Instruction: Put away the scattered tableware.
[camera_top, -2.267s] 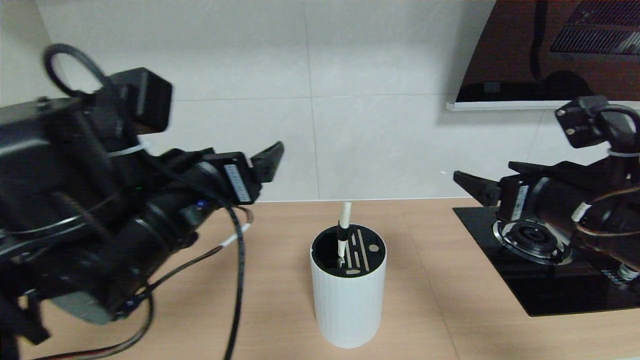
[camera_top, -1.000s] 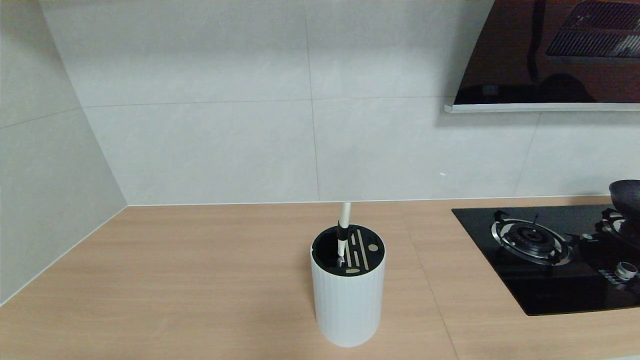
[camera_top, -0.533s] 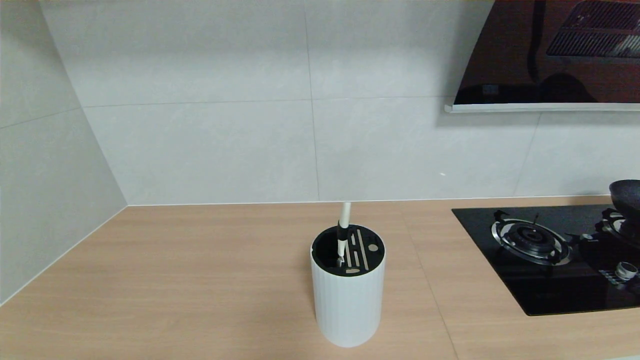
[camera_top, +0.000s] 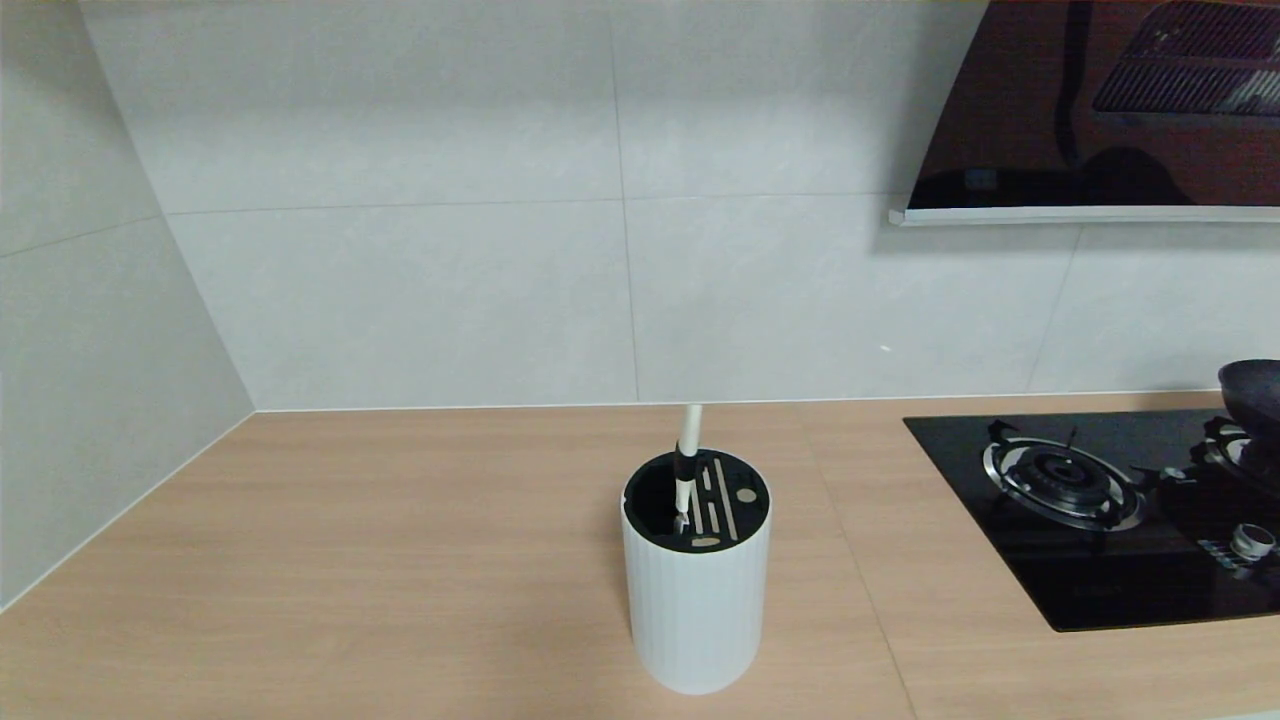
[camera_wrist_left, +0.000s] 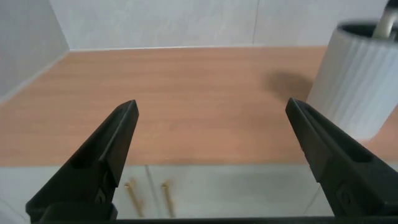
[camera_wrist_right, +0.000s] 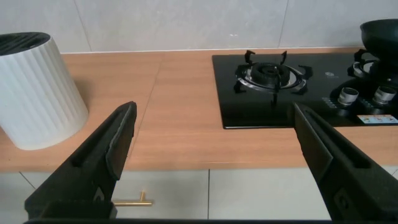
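Left gripper (camera_wrist_left: 211, 107) and right gripper (camera_wrist_right: 214, 109) hang released before the desk's (camera_top: 400, 520) front edge; a white-handled utensil (camera_top: 688, 432) stands in the ribbed holder (camera_top: 695, 600).

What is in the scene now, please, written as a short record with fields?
holder: white ribbed holder, upright on the wooden counter
in holder: one white-handled utensil, standing in its black top
left gripper: open, holding nothing, in front of the counter's edge
right gripper: open, holding nothing, in front of the counter's edge
stove: black gas stove, to the holder's right
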